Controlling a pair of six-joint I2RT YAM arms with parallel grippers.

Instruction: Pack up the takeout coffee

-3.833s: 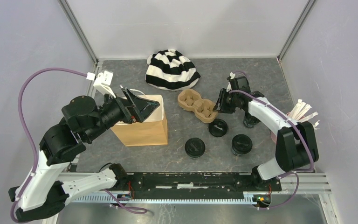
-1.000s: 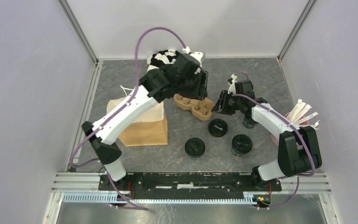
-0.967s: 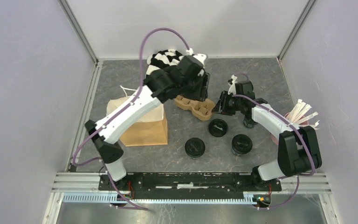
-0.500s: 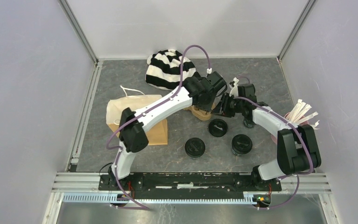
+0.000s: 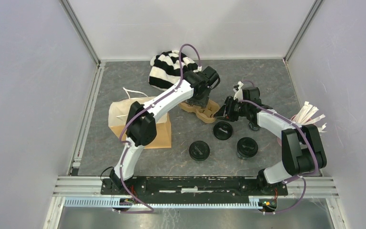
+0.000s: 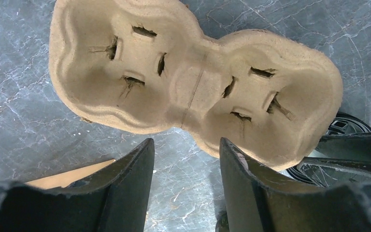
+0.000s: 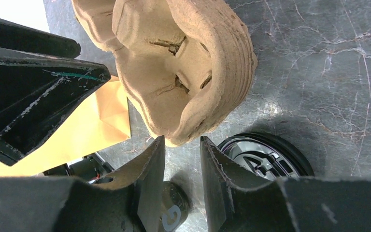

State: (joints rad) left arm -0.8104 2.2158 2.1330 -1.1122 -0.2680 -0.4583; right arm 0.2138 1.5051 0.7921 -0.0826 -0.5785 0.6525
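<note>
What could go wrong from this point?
Both grippers crowd the cardboard cup carrier: the left gripper and right gripper could collide or tug it apart. The left arm stretches across the paper bag, so pulling back might topple it. A black-lidded cup close by the right gripper could get knocked.

We log the left arm (image 5: 164,99) stretched far forward and across toward the right. Its elbow is raised and bent, and the white forearm runs diagonally to a wrist turned downward. The left end effector (image 6: 187,145) points mostly down, with both dark fingers (image 6: 134,169) spread and a clear gap between them. The right arm (image 5: 272,122) comes up from its base, folds at the elbow by the right edge and reaches back in toward the centre, low and roughly level. The right end effector (image 7: 182,141) faces the left one, close to it but not touching. Its jaws are partly apart, with a narrower gap than the left.
</note>
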